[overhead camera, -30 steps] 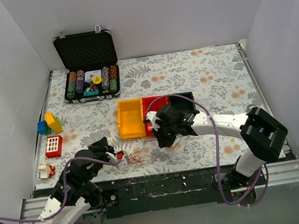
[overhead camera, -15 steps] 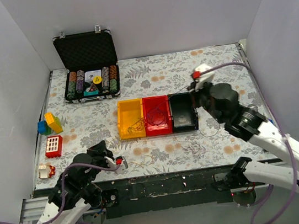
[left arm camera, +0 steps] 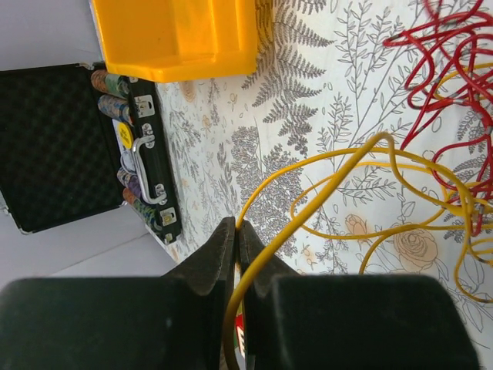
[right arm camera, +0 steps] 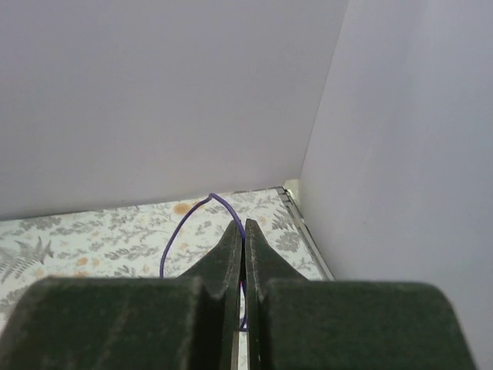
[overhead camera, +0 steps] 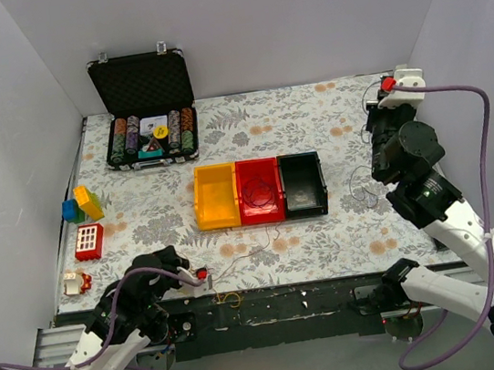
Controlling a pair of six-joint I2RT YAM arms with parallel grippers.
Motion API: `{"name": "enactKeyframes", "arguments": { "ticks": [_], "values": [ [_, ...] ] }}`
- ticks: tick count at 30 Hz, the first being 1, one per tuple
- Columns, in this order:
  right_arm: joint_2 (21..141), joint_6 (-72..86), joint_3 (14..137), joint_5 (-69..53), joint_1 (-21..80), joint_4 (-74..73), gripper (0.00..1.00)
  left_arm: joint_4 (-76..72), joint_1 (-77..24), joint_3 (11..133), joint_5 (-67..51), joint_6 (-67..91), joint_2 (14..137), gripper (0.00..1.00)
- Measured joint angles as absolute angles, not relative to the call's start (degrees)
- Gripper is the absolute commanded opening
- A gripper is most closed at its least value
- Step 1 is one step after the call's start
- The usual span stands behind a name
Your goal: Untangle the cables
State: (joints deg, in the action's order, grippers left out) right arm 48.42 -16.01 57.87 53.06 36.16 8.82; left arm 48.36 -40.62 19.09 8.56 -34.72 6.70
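— Where are the cables (overhead camera: 240, 263) lying?
— They are sprawling loose on the counter (overhead camera: 328, 109), just in front of the yellow bin (overhead camera: 216, 197), red strands (left arm camera: 451, 69) crossing yellow ones.
— What is the left tool (left arm camera: 236, 231) doing?
— It is clamping a yellow wire (left arm camera: 339, 166), nearer than that bin.
— And the right tool (right arm camera: 243, 231)?
— It is pinching a purple wire (right arm camera: 176, 231), raised well right of the bin and facing the far corner.

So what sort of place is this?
Probably a robot test booth: plain white walls box in one table, two robot arms are bolted at its edge, and props like a poker-chip case sit on it.
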Motion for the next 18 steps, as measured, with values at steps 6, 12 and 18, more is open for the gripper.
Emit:
{"name": "enactKeyframes", "arguments": {
  "ticks": [6, 12, 18],
  "values": [
    [54.0, -14.5, 68.0, 47.2, 36.1, 7.0, 0.01, 42.9, -40.6, 19.1, 8.3, -33.3, 6.8, 0.0],
    [63.1, -12.2, 84.4, 36.9, 36.1, 2.9, 0.01, 36.6, -40.6, 21.3, 7.6, -29.8, 7.6, 0.0],
    [69.8, -8.6, 97.5, 23.0, 36.1, 1.9, 0.01, 33.7, -40.6, 22.5, 7.0, -28.2, 7.6, 0.0]
  ]
}}
